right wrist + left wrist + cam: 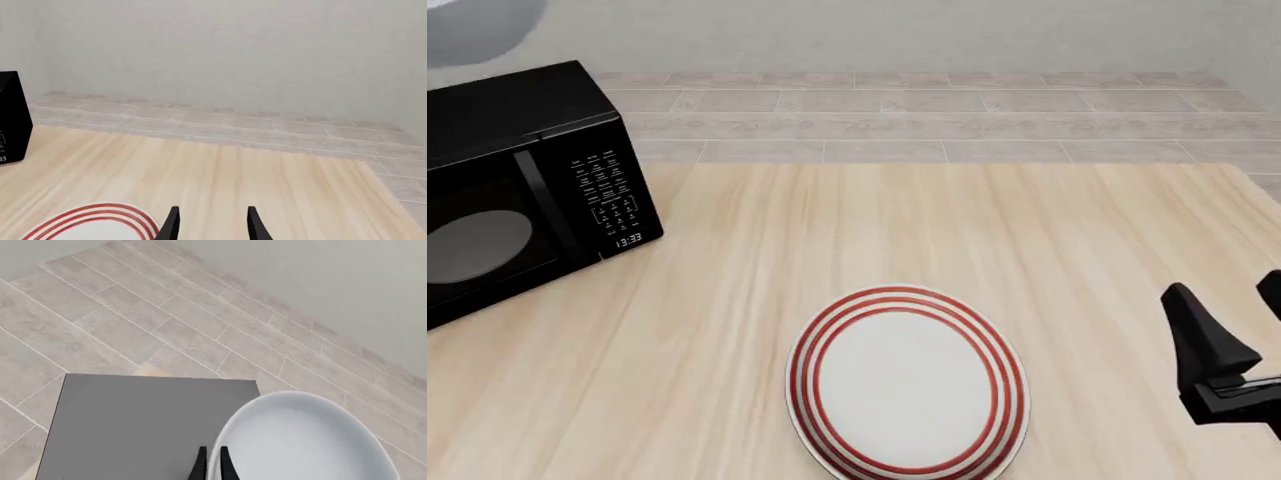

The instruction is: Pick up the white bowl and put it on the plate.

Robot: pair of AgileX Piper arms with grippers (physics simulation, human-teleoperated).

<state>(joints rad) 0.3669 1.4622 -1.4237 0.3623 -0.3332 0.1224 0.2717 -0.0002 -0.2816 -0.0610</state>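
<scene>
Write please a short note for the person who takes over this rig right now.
Left gripper: jaws shut on the white bowl's rim, held high above the microwave, at the front view's top left.
Right gripper: jaws open, holds nothing, near the table's right side.
Plate: on the table, nothing on it.
Done: bowl picked up.
Left: carry it over the plate, lower it, release.

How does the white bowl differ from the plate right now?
The white bowl is deep and plain; the plate is flat with three red rings at its rim. The bowl is held up over the microwave, its rim pinched by the left tool; the plate lies on the table. Both are round and white.
</scene>
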